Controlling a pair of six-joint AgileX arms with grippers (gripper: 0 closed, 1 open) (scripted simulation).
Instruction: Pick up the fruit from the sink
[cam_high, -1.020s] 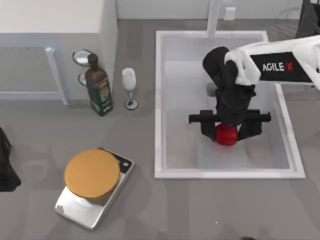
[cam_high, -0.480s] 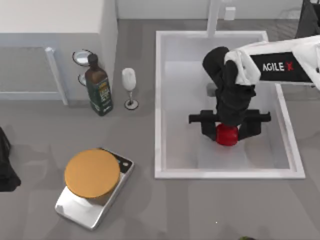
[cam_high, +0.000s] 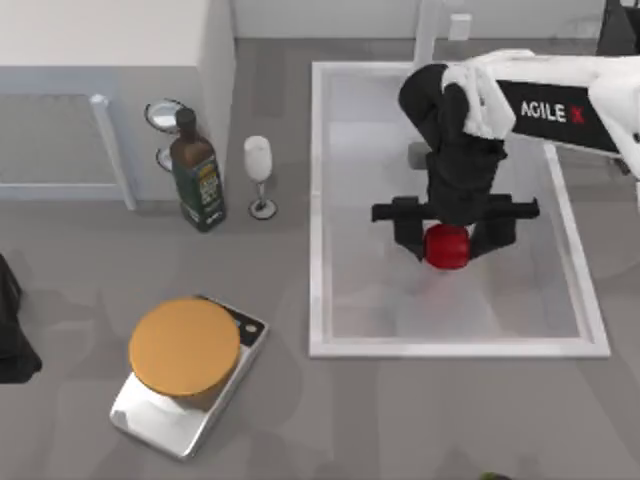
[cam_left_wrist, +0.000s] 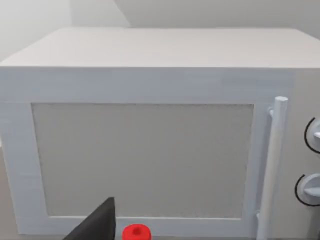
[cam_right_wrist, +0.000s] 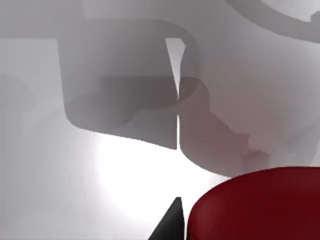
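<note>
The fruit (cam_high: 447, 247) is clamped between the right gripper (cam_high: 447, 240) fingers above the sink (cam_high: 318, 210); only lifting clear is judged left.

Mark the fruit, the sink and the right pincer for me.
fruit (cam_high: 447, 247), top view, on its red top.
sink (cam_high: 316, 200), top view, on its left rim.
right pincer (cam_high: 448, 243), top view, midway between its fingertips, over the fruit.

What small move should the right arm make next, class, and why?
Probably a straight lift. The right gripper is shut on the fruit over the sink, and a faint red reflection on the basin floor beside it suggests that the fruit has already left the floor. The left arm is parked at the table's left edge.
</note>
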